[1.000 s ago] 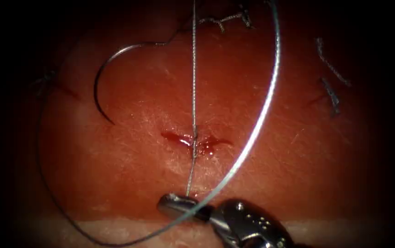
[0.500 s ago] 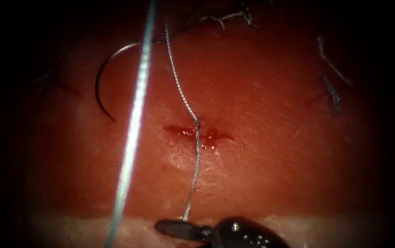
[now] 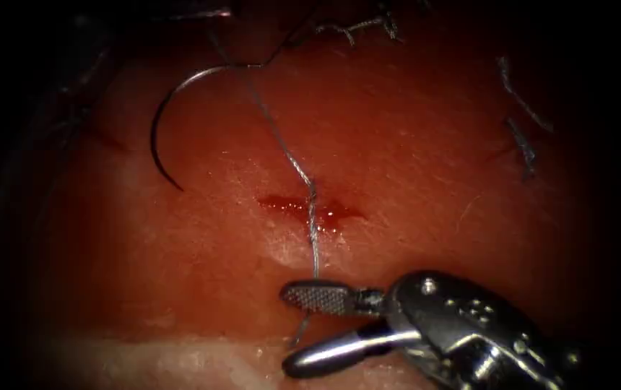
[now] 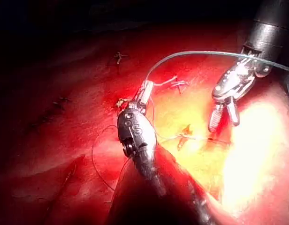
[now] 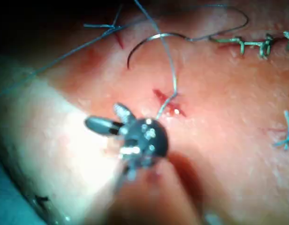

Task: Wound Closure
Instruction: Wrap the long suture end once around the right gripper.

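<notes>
The curved needle (image 3: 153,137) lies free on the tissue (image 3: 433,202) left of the cut (image 3: 303,207), held by neither tool and not in the tissue. Thread (image 3: 281,144) runs from its blunt end up and away to the right; another stretch runs down to a knot at the cut, where red fluid sits. A short tail continues below the cut and passes between the jaws of my right tool (image 3: 287,328), which stand open around it without gripping. In the left wrist view my left tool (image 4: 143,91) is shut on the thread (image 4: 191,54), and the right tool (image 4: 224,124) hangs open to the right of the cut.
Earlier stitches (image 3: 354,29) sit at the top of the tissue. Cut ends of thread (image 3: 523,155) lie on the right side. The tissue's pale front edge (image 3: 180,361) runs just below the right tool.
The right tool's jaws have opened and let go of the thread tail, and the tool has risen toward the cut. The taut strand has slackened and swung left. The big loop has swept away.
</notes>
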{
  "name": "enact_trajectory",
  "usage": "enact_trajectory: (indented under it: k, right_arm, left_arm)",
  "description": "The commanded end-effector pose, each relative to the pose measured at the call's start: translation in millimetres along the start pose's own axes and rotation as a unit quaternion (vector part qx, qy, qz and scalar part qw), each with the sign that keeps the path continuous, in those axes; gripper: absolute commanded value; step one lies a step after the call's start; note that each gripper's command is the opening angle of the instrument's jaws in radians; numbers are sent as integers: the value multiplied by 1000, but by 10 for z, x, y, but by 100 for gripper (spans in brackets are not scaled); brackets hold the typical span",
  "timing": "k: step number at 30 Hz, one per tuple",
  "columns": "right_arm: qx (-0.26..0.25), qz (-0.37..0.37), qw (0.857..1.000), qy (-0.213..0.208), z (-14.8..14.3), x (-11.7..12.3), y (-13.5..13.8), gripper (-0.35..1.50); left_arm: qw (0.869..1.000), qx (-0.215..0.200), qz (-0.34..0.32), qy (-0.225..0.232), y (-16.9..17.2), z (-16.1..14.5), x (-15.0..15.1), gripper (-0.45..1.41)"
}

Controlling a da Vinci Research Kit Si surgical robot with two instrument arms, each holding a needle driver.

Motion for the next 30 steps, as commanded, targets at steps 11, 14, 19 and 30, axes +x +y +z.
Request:
enact_trajectory:
  k: [11,14,19,30]
  right_arm:
    - [-38,-41,998,11,63,9,76,116]
    - [-46,-45,997,35,77,22,91,113]
    - [-56,-55,995,66,83,45,104,108]
    - [-33,-50,987,150,61,70,124,101]
  left_arm:
    - [1000,17,-13,18,36,21,-13,-45]
    - [1000,19,-18,17,52,24,-24,-45]
    - [999,22,-28,13,84,16,-53,-45]
    - [999,40,-34,13,102,12,-68,-45]
